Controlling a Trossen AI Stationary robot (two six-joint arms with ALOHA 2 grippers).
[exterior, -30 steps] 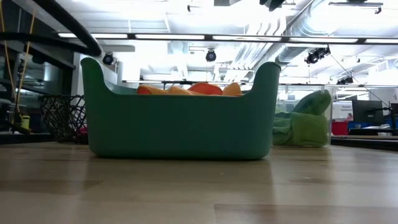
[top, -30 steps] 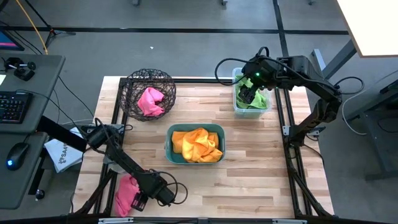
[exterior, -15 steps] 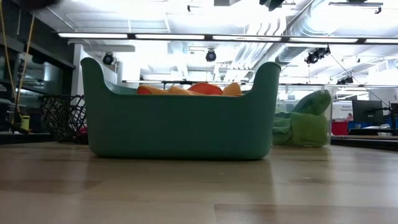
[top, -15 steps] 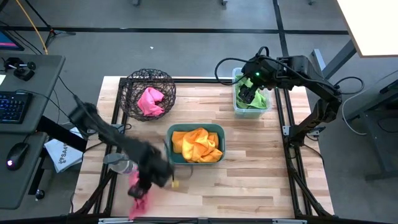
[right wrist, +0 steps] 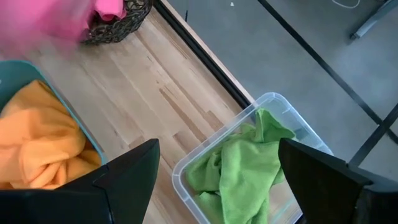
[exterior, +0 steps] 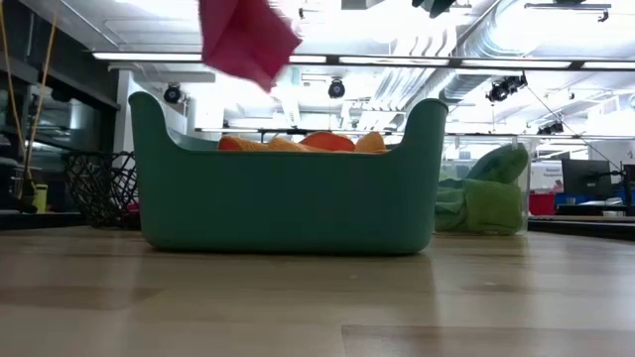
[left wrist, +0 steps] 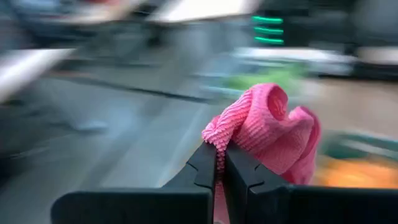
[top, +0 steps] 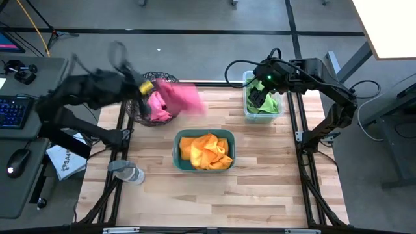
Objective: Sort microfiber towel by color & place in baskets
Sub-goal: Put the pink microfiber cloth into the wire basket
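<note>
A pink microfiber towel point(top: 182, 97) is in the air over the table's far left, and my left gripper point(top: 148, 86) is shut on it. Just under it stands the round wire-mesh basket point(top: 140, 107), with another pink towel point(top: 156, 107) inside. The teal tub point(top: 203, 168) in the middle holds orange towels point(top: 205, 149). My right gripper point(right wrist: 217, 186) hangs open over the clear bin point(top: 248, 112) at the far right, above the green towels point(right wrist: 242, 168) that lie in it. My left gripper pinches a bunched part of the pink towel point(left wrist: 219, 138) between its two shut fingers point(left wrist: 205, 165). The rest of the cloth point(left wrist: 273, 130) billows beyond the fingertips toward the table's right. The towel is lifted clear of the table and shows high in the low view point(exterior: 248, 40).
A clear plastic bottle point(top: 128, 173) lies at the table's left edge, and a white printed packet point(top: 65, 161) sits beside the table. A desk with a keyboard point(top: 14, 112) stands to the left. Bare wood point(top: 260, 188) stretches along the near side.
My left gripper has shut on the pink towel at the near left corner. It has then swung fast up and toward the far edge, as far as the wire basket. The towel has left the table and trails toward the right.
</note>
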